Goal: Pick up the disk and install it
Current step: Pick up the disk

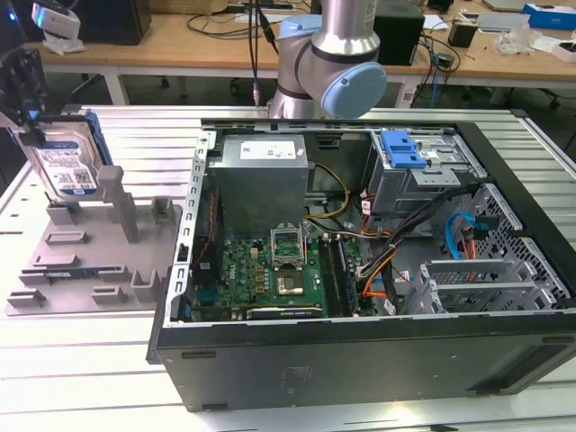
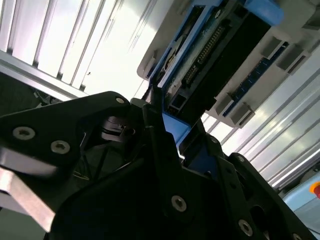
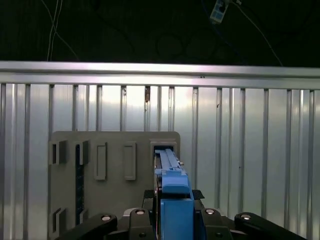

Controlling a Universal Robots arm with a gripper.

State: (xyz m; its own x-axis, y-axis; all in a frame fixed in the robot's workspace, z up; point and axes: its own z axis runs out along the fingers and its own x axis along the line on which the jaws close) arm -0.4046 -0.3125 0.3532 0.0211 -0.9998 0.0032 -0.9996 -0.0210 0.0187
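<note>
Black gripper (image 1: pixel 31 121) at the exterior view's far left is clamped on the top edge of the disk (image 1: pixel 65 166). In the second wrist view its fingers (image 2: pixel 152 130) bear on the blue carrier frame, apparently so that the pads stay off the label face and the circuit board. The disk hangs upright, label towards the camera, directly over the grey fixture (image 1: pixel 108 256) on the slatted metal table (image 1: pixel 81 360). An on-edge hold suits a straight vertical pull from the fixture's slot (image 3: pixel 162 146). Whether the lower edge is clear of that slot cannot be told; the first wrist view shows it at or just above it. Further right stands the open computer case (image 1: pixel 360 337), lying on its side with the interior exposed for access from above. Inside it are the grey power supply (image 1: pixel 261 175), the green motherboard (image 1: pixel 270 270) and, towards the exterior view's right, the drive cage (image 1: pixel 423 184) with its blue latch (image 1: pixel 402 148). The disk is well apart from that cage, so in my judgement it is not yet installed.
</note>
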